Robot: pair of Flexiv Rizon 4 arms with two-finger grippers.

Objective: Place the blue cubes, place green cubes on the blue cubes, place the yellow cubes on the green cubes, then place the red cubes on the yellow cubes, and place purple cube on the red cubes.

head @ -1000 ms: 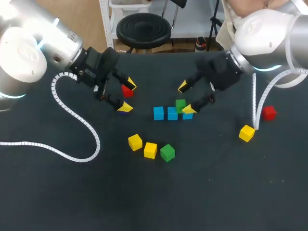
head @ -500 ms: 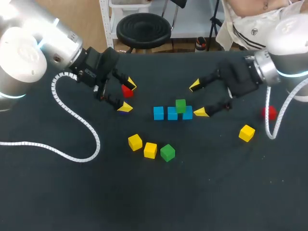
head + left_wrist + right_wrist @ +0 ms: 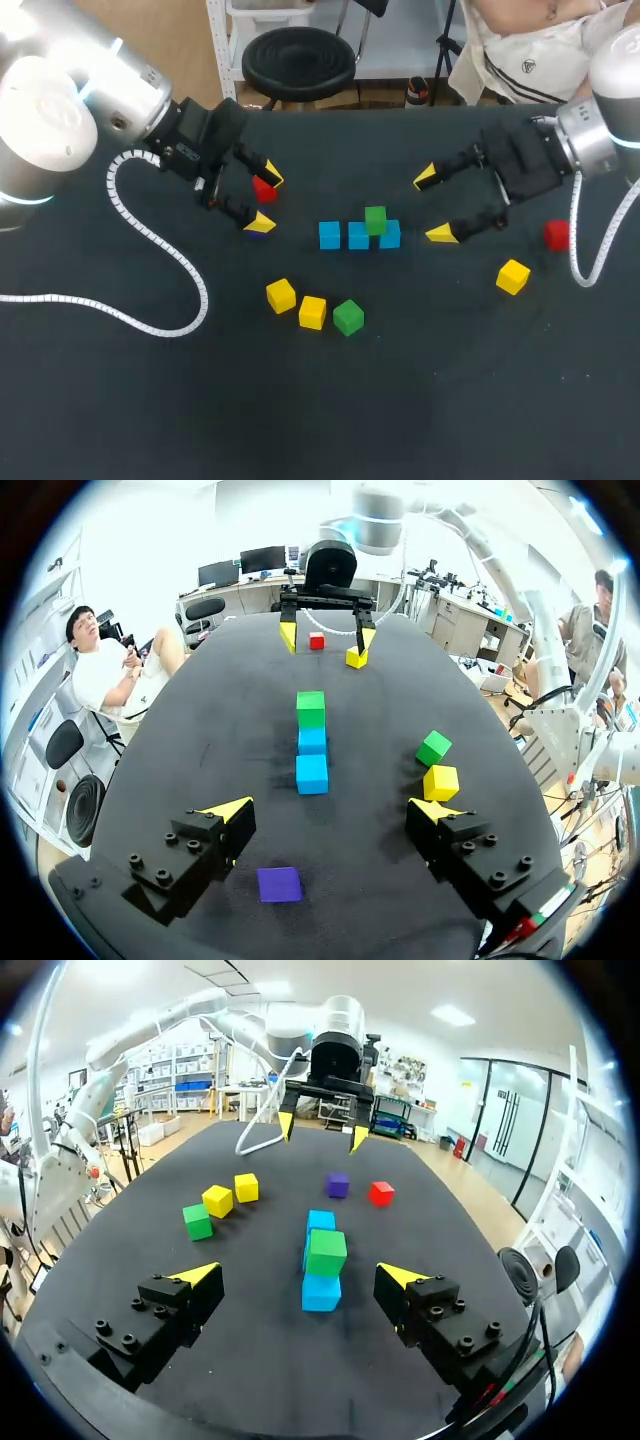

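1. Dark table: three blue cubes, two green cubes (one atop blue), three yellow cubes, two red cubes, one purple cube.
2. Your right gripper, spread empty, has backed rightward; left gripper gapes, unmoved.

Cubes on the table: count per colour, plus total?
blue cubes: 3
green cubes: 2
yellow cubes: 3
red cubes: 2
purple cube: 1
Total: 11

Left arm and right arm hover, jaws spread wide.
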